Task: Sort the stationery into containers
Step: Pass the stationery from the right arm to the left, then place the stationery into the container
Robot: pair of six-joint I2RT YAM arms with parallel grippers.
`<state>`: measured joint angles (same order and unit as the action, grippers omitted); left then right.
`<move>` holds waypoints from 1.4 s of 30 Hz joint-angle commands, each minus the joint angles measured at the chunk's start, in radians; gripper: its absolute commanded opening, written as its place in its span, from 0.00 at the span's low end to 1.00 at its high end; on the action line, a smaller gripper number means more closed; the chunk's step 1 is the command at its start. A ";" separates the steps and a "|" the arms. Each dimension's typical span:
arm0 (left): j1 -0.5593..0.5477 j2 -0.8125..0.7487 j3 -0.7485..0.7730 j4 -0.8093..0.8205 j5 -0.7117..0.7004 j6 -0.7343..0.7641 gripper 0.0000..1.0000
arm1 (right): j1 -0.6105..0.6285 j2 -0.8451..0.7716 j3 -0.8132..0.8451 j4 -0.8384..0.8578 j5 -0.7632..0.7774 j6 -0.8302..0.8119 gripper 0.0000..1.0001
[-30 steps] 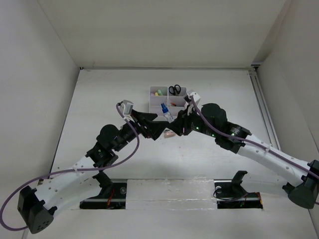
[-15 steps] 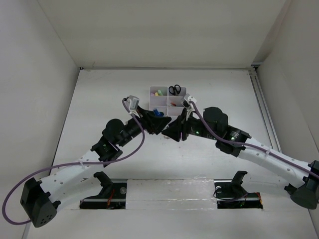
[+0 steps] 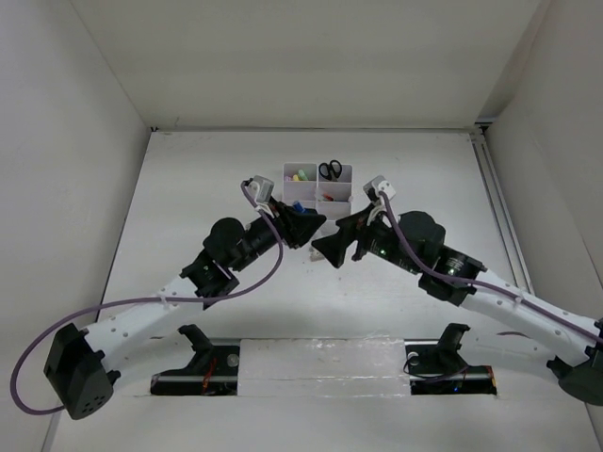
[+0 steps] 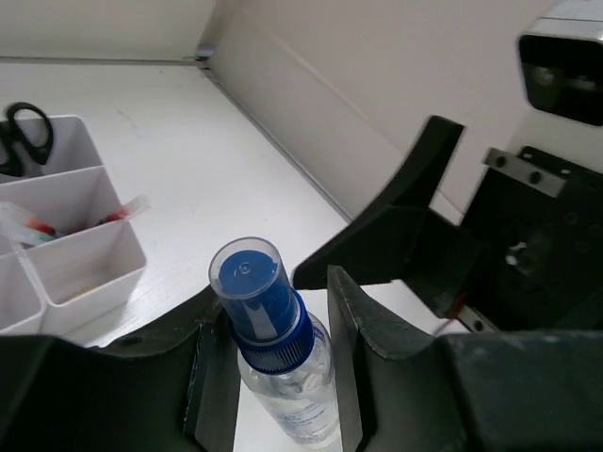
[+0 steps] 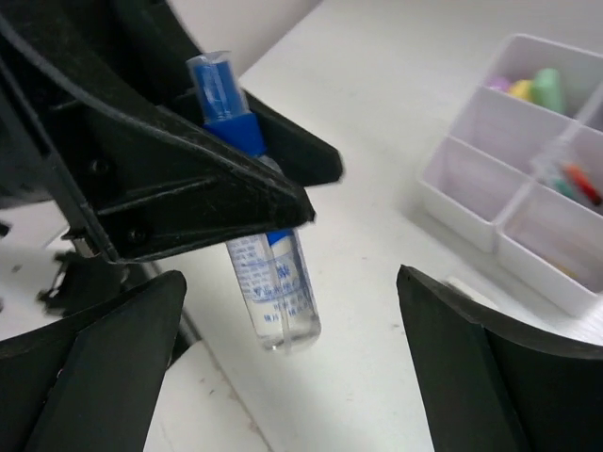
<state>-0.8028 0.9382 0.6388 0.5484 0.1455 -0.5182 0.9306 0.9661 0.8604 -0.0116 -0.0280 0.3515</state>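
1. The left gripper (image 4: 276, 372) is clamping the blue-white tube (image 4: 268, 330) between its fingers (image 4: 215, 377), which are closed against the clear body just under the blue collar.
2. The tube is pointing cap-up, a little tilted. It is hanging near the closest row of the white organizer (image 3: 317, 193), over its left column in the top view.
3. The tube's base is well clear of the worktop (image 3: 188, 188).
4. The right gripper (image 3: 332, 247) is facing the left one from close by. Its jaws are standing wide apart and holding nothing.
5. Black-handled scissors (image 3: 329, 169) are sitting in the far right compartment, pink and yellow highlighters (image 3: 300, 175) in the far left one, and red-tipped pens (image 4: 38, 226) are lying in a compartment of the middle row.
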 commanded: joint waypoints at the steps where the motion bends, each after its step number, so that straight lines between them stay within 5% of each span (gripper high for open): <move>1: 0.004 0.048 0.077 0.045 -0.125 0.099 0.00 | 0.007 -0.046 -0.003 -0.082 0.279 0.036 1.00; 5: 0.004 0.158 0.131 0.056 -0.328 0.184 0.00 | 0.007 -0.119 -0.038 -0.223 0.480 0.127 1.00; 10: 0.016 0.299 0.183 0.113 -0.605 0.260 0.00 | 0.007 -0.292 -0.129 -0.247 0.470 0.148 1.00; 15: 0.028 0.436 0.252 0.191 -0.713 0.354 0.00 | 0.016 -0.411 -0.165 -0.298 0.419 0.158 1.00; 30: 0.040 0.657 0.410 0.235 -0.756 0.448 0.00 | 0.025 -0.386 -0.196 -0.422 0.651 0.288 1.00; 42: 0.040 0.705 0.429 0.235 -0.768 0.469 0.00 | 0.025 -0.409 -0.216 -0.360 0.614 0.195 1.00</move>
<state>-0.7639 1.6421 1.0195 0.7174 -0.6052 -0.0700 0.9451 0.5629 0.6456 -0.4110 0.5606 0.5735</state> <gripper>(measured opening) 0.308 0.999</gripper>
